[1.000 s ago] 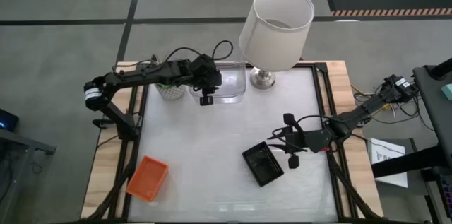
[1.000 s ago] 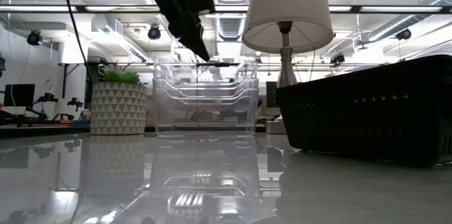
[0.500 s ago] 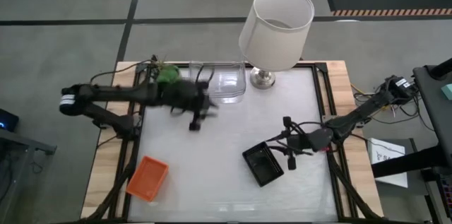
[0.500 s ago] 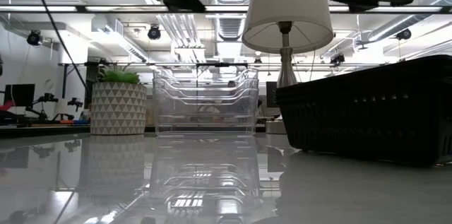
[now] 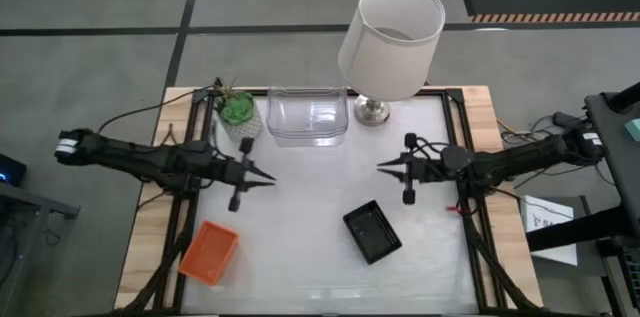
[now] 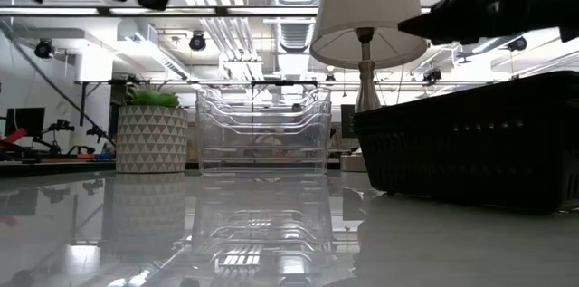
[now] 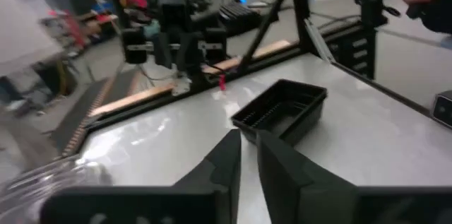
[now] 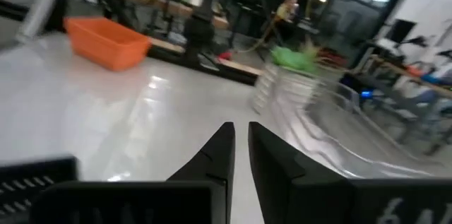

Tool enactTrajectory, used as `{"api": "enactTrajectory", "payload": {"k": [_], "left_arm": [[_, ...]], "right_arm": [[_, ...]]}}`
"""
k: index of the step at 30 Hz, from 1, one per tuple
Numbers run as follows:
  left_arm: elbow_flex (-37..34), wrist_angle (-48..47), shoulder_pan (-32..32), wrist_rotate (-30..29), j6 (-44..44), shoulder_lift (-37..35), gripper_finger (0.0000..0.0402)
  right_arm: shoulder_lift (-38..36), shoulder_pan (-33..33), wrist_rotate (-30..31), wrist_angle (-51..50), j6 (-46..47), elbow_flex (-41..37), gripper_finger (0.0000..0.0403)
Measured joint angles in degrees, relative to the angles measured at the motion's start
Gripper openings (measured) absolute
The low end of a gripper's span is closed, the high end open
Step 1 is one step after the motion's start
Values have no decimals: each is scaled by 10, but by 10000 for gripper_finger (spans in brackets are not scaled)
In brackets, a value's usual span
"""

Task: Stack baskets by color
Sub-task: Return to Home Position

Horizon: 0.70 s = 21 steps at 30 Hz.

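Sorting looks done, homing underway: orange stack (image 5: 209,252) lower left, black stack (image 5: 372,233) lower centre, clear stack (image 5: 307,117) top centre, left gripper (image 5: 268,180) and right gripper (image 5: 383,166) mid-frame, fingers nearly shut (both empty), next call only parking the arms.

The glossy white tabletop (image 6: 109,233) is mirroring the stacked clear smooth plastic trays (image 6: 263,133); the black mesh plastic basket (image 6: 470,138) is looking matt, the lamp's metal base (image 5: 372,111) is gleaming
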Motion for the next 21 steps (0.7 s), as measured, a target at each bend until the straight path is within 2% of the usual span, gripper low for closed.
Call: {"api": "enactTrajectory", "payload": {"k": [5,13,16,19,21], "left_arm": [[-71,-7,22,-1,-2,-125,4],[-189,3,35,-3,-77,-304,0],[-231,8,35,-6,-85,-362,0],[-263,-6,35,-13,-52,-412,0],[-262,-17,35,-15,-48,-415,0]], "right_arm": [[-68,-31,6,-25,-29,-34,27],[-218,-34,29,-95,13,-97,27],[-281,-34,32,-119,12,-123,27],[-348,-34,46,-143,-13,-135,27],[-391,-33,45,-179,-24,-135,27]]}}
